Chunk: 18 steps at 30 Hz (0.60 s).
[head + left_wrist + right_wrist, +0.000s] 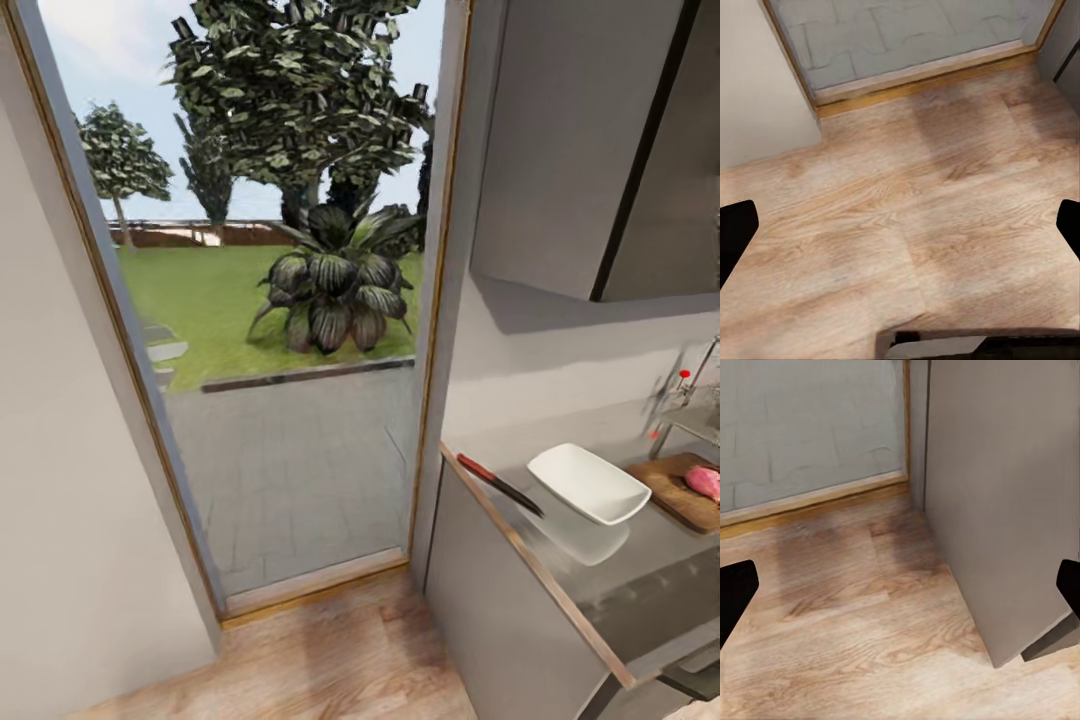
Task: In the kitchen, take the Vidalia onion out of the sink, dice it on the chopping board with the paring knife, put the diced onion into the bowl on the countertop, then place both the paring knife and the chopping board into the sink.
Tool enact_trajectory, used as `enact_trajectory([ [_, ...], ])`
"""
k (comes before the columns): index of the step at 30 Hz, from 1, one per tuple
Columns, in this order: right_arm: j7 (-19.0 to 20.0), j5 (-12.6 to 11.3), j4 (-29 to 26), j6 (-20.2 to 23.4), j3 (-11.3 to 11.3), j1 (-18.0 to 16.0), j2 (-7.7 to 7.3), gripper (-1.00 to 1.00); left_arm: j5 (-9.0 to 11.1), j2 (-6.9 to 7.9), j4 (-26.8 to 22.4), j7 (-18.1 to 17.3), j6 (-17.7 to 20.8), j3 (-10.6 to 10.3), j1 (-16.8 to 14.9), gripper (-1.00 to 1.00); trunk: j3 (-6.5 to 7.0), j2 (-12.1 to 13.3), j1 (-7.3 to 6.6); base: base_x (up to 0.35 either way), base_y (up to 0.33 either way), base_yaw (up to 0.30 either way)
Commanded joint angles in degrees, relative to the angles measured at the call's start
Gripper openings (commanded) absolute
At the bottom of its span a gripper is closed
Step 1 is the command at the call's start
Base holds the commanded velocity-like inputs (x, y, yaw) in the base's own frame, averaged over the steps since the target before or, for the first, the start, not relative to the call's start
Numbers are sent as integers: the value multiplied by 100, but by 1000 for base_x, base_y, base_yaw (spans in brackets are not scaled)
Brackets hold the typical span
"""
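Hanging over the light wooden plank floor (907,225), my left gripper (900,229) and right gripper (900,589) were spread wide, empty. Far ahead, the red-handled paring knife (498,484) lay just inside the glossy grey countertop (600,570) edge beside the white square bowl (588,483); a careless approach could have knocked it off.

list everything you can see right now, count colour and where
knife: 1, red handle, dark blade, on the countertop's far left corner beside the bowl
bowl: 1, white, on the countertop between knife and board
board: 1, dark brown, on the countertop at the head view's right edge
pink item: 1, on the board, cut off by the frame
tap: 1, chrome with red knob, behind the board
countertop: 1, glossy grey
plant: 1, dark green, outside the glass door
floor: light wood planks
left pincer: black fingertips, apart, over floor
right pincer: black fingertips, apart, over floor
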Motion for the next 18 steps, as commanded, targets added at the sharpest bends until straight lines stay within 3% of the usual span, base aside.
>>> enact_trajectory([
  [1, 47, 22, -7, -8, -35, 1, 9, 100, 42, -17, 22, 42, -21, -26, -6, 100, -1, -11, 5, 85, 49, -154],
  [7, 47, 22, -7, -8, -35, -3, 9, 100, 32, -487, 546, 224, -15, -26, -4, 100, 16, -11, 5, 22, -38, -51],
  [8, 47, 22, -7, -8, -35, -4, 9, 100, 29, -550, 642, 384, -15, -26, -7, 100, 16, -11, 5, 4, -9, -9],
  [11, 47, 22, -7, -8, -35, -2, 9, 100, 11, -770, 853, 1330, -14, -26, -24, 100, 16, -11, 5, 1, -3, -3],
  [16, 47, 22, -7, -8, -35, -1, 9, 100, 0, -935, 1057, 2096, -15, -26, -192, 100, 17, -11, 5, 0, 0, 0],
  [17, 47, 22, -7, -8, -35, -1, 9, 100, -1, -965, 1167, 2539, -19, -26, -300, 100, 17, -11, 5, 0, 0, 0],
  [18, 47, 22, -7, -8, -35, -3, 9, 100, -2, -972, 1201, 2749, -21, -26, -341, 100, 17, -11, 5, 0, 0, 0],
])
